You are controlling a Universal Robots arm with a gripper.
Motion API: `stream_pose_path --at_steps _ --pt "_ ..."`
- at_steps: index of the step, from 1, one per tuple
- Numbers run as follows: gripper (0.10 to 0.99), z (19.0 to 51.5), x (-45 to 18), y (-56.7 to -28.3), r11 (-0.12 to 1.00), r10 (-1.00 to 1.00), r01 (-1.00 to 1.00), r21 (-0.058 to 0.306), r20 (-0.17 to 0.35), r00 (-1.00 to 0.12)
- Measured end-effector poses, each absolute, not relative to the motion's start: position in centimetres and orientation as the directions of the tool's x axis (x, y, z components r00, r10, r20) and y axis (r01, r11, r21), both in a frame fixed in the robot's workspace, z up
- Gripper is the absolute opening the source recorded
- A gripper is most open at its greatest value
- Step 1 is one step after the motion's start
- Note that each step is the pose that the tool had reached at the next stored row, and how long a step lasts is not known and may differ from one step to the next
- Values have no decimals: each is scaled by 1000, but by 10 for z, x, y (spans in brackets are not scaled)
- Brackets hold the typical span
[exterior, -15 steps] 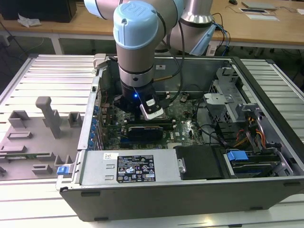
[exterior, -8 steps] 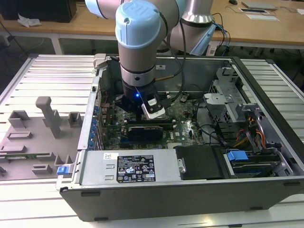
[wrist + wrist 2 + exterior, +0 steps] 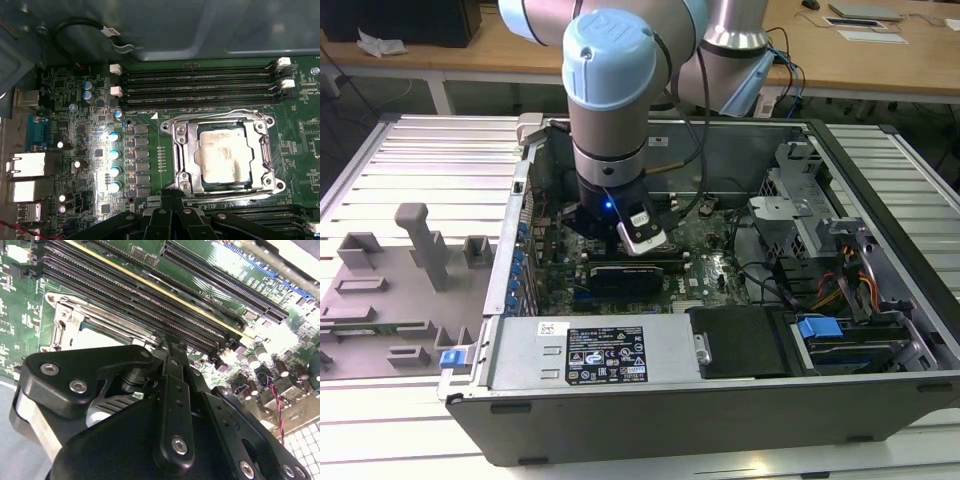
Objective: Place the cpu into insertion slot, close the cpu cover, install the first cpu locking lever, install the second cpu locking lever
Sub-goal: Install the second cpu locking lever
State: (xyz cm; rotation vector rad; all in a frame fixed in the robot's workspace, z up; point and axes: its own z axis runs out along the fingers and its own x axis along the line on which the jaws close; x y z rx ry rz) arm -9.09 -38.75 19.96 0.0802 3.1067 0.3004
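First wrist view: capacitors (image 3: 114,161) at 9 o'clock; cpu (image 3: 223,152) seated in insertion slot (image 3: 184,170), cpu cover (image 3: 179,131) down over it. Gripper (image 3: 172,212) at 6 o'clock, fingers pressed together, holding nothing. Risk: a fingertip slipping off a lever could scrape the board.

In the second wrist view the black metal gripper (image 3: 170,355) covers much of the square silver metal cpu cover (image 3: 75,322), so the chip beneath cannot be made out there; in the first wrist view the gripper's black linkage (image 3: 172,220) is cut off by the picture's edge, fingertips in view; in the exterior view the grey arm hides the socket, and the green motherboard (image 3: 705,265) beside the gripper is too small to read.
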Motion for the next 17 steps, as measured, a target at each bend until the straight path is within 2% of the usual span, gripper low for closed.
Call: stream_pose_path --at_steps 17 --pt "106 205 -96 -387 981 52 49 187 -15 -999"
